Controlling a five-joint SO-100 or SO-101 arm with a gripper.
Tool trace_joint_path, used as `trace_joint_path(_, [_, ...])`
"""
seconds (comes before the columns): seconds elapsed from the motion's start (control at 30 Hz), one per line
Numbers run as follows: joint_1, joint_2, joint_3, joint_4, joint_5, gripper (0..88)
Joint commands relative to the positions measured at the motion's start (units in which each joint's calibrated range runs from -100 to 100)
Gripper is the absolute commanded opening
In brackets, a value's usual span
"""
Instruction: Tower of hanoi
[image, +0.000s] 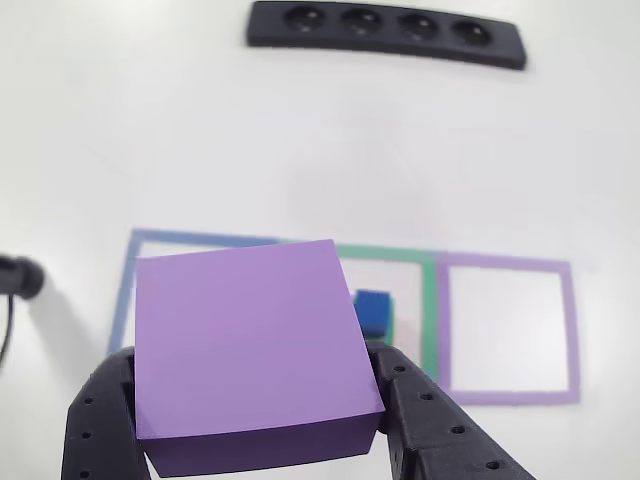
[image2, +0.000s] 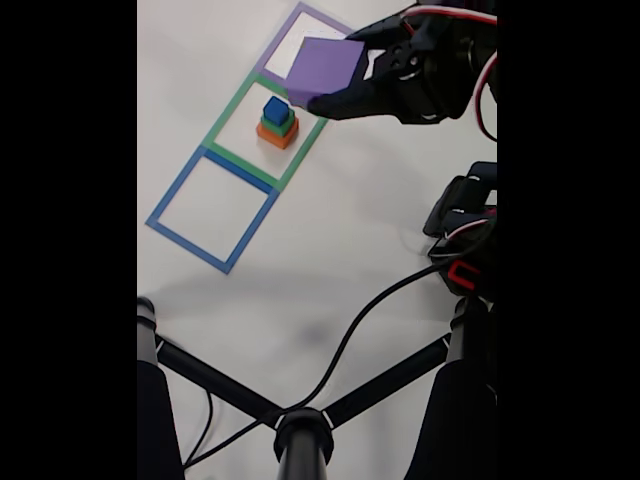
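Pincer: one black two-finger gripper (image2: 318, 88), its fingers pinching the purple block (image2: 324, 67) from two opposite sides; in the other view the fingers flank the same block (image: 250, 345) left and right, gripper (image: 255, 440) at the bottom edge.
Purple block: count 1; largest piece, flat and square, held clear of the table, slightly tilted.
Stack: count 1, three blocks; salmon-orange block (image2: 277, 135) at the bottom, green block (image2: 278, 124) on it, blue cube (image2: 277, 110) on top. Sits on the table just below and beside the pincer's tip in the fixed view, apart from the held block.
Blue cube, other view: (image: 373, 310) peeks out just past the right edge of the held block, beyond the fingers.
Tape outlines: count 3, in one row; blue outline (image2: 212, 208), green outline (image2: 262, 130), purple outline (image2: 305, 45).
Stack location: inside the green outline, the middle one.
Pincer over outlines: the held block hangs above the border between the green and purple outlines in the fixed view.
Black bar: count 1, four round holes (image: 385, 33), far beyond the pincer.
Cables: black cable (image2: 350, 340) runs across the table below the pincer in the fixed view.
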Motion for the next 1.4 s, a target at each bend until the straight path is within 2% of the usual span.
trace_joint_path(0.0, [-5.42,-3.66,-0.81,1.63,0.0,7.1])
trace_joint_path(0.13, [-6.79,-5.9,6.55,-1.53,0.0,7.5])
trace_joint_path(0.33, [-6.94,-7.99,24.0,-15.69,0.0,7.9])
trace_joint_path(0.53, [-7.02,-8.63,46.71,-36.98,0.0,7.8])
trace_joint_path(0.7, [-7.4,-6.06,66.43,-61.99,0.0,8.0])
trace_joint_path(0.87, [-9.69,-2.38,78.7,-78.66,0.0,7.9])
trace_joint_path(1.13, [-11.97,16.93,86.06,-109.1,0.0,7.6])
trace_joint_path(1.37, [-12.51,36.57,83.97,-128.2,0.0,6.5])
